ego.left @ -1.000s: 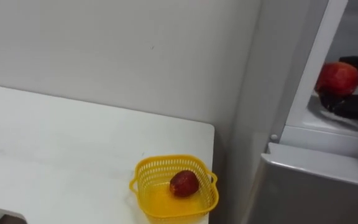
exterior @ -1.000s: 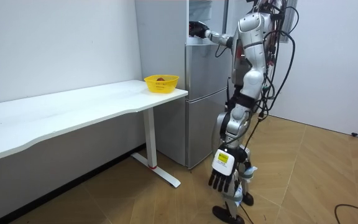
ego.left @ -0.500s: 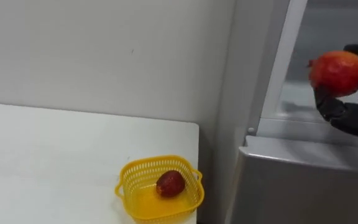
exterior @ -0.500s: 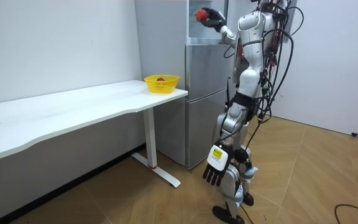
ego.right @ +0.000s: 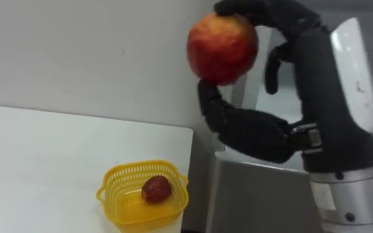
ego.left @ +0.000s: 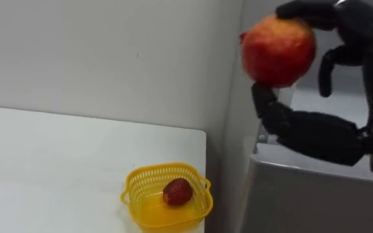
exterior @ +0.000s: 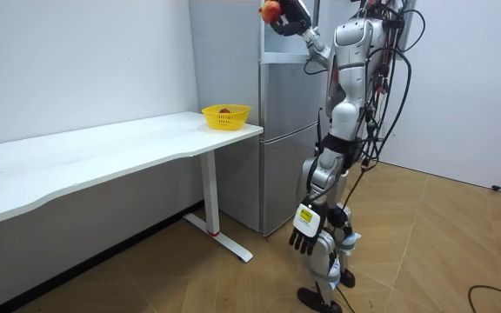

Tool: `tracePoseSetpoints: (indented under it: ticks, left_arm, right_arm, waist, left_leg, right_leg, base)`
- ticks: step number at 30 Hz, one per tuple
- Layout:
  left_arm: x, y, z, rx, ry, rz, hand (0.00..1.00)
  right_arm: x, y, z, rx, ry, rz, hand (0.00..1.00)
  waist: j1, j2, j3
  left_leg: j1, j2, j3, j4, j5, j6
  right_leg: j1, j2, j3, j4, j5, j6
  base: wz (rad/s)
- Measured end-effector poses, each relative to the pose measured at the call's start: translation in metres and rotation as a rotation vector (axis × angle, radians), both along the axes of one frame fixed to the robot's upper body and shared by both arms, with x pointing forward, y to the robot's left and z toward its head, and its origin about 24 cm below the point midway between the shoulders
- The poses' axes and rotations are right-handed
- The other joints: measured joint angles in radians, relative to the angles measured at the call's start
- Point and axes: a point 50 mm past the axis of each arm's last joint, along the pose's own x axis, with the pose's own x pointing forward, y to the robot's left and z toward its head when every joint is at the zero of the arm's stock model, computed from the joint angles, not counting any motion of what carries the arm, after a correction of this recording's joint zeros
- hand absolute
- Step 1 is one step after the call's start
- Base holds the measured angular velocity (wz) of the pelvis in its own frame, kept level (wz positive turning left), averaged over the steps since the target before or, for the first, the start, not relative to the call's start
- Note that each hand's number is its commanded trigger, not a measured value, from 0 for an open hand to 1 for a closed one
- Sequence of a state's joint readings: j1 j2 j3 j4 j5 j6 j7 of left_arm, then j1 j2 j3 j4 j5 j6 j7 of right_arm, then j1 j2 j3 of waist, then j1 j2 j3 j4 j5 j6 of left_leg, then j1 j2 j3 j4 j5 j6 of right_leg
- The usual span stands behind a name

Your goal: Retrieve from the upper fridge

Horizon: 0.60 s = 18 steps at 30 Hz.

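The right hand [ego.left: 365, 39] is seen raised high, its fingers curled over the top of a red fruit [ego.left: 278, 50] and its thumb pressed up from below, so that the fruit is pinched between them. The fruit is held in the air in front of the upper fridge [exterior: 287, 35], clear of the compartment and above the fridge's lower door [ego.left: 303, 200]. The left hand [exterior: 305, 239] hangs by the robot's side with relaxed fingers and holds nothing.

The fruit is judged to be round, smooth-skinned and light, firm enough to take a steady squeeze yet liable to bruise if clamped hard. A slip is possible on so smooth a curve, so a hold across the widest part, thumb set opposite the fingers, is judged safest.

Below and to the robot's left, a yellow basket [ego.left: 141, 194] is set near the corner of a white table [ego.left: 76, 162], with a smaller dark red fruit [ego.left: 177, 191] lying in it.

The side of the held fruit that faces the palm is hidden. The shelves of the upper compartment are largely covered by the arm or cut off at the edge. Whether the fruit is an apple or a peach cannot be told.
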<state>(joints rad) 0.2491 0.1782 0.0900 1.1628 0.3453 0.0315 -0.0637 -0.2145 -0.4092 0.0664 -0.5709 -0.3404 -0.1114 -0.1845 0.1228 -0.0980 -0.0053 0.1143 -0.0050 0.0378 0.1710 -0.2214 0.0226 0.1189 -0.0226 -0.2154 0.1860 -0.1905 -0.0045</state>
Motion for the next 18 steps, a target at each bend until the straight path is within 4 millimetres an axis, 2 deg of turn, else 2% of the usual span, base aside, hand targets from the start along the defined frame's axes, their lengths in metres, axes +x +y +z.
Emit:
tracePoseSetpoints:
  ticks: [1, 4, 12, 14, 15, 17, 18]
  left_arm:
    - [0.003, 0.0, 0.0, -0.008, -0.002, -0.015, 0.0]
    - [0.009, 0.001, 0.0, -0.021, -0.01, -0.026, 0.0]
    - [0.013, 0.012, 0.004, -0.012, -0.005, -0.039, 0.0]
    - [0.013, 0.012, 0.004, -0.015, -0.003, -0.046, 0.0]
    - [0.013, 0.013, 0.004, -0.016, -0.002, -0.045, 0.0]
    - [0.012, 0.014, 0.004, -0.015, 0.001, -0.043, 0.0]
    - [0.011, 0.014, 0.004, -0.015, 0.004, -0.038, 0.0]
  right_arm:
    - [0.0, 0.006, 0.0, -0.032, 0.002, 0.018, 1.0]
    - [0.002, 0.016, -0.003, -0.094, 0.031, 0.062, 1.0]
    - [0.015, 0.039, -0.008, -0.258, 0.118, 0.132, 1.0]
    - [0.024, 0.036, -0.014, -0.273, 0.167, 0.114, 1.0]
    - [0.029, 0.034, -0.018, -0.281, 0.2, 0.102, 1.0]
    - [0.037, 0.032, -0.025, -0.293, 0.245, 0.082, 1.0]
    - [0.042, 0.031, -0.029, -0.302, 0.269, 0.064, 1.0]
  waist:
    - [0.01, -0.004, 0.0033]
    - [0.031, -0.011, 0.0064]
    - [0.068, -0.022, 0.0097]
    - [0.077, -0.03, 0.0081]
    - [0.08, -0.039, 0.0104]
    - [0.085, -0.055, 0.0097]
    - [0.098, -0.064, 0.0111]
  left_leg:
    - [-0.002, 0.0, -0.002, 0.002, 0.0, 0.0]
    - [-0.004, -0.001, -0.009, 0.0, 0.0, 0.0]
    - [-0.018, -0.002, -0.044, 0.0, 0.0, 0.0]
    - [-0.018, -0.004, -0.05, 0.001, 0.001, 0.0]
    - [-0.019, -0.005, -0.054, 0.003, 0.001, 0.001]
    - [-0.022, -0.006, -0.068, 0.004, 0.002, 0.001]
    - [-0.023, -0.007, -0.072, 0.008, 0.002, 0.001]
  right_leg:
    - [-0.001, -0.001, -0.006, -0.001, 0.0, 0.0]
    - [-0.001, -0.002, -0.011, -0.001, 0.0, 0.0]
    - [-0.005, -0.003, -0.038, -0.002, 0.0, 0.0]
    - [-0.002, -0.005, -0.045, -0.002, 0.0, 0.0]
    - [0.002, -0.006, -0.055, -0.002, 0.0, 0.001]
    - [0.003, -0.007, -0.06, -0.002, 0.0, 0.001]
    - [0.003, -0.006, -0.06, -0.002, 0.0, 0.001]
  base:
    - [0.05]
    - [0.07]
    - [0.1]
    - [0.12]
    - [0.21]
    - [0.17]
    - [0.06]
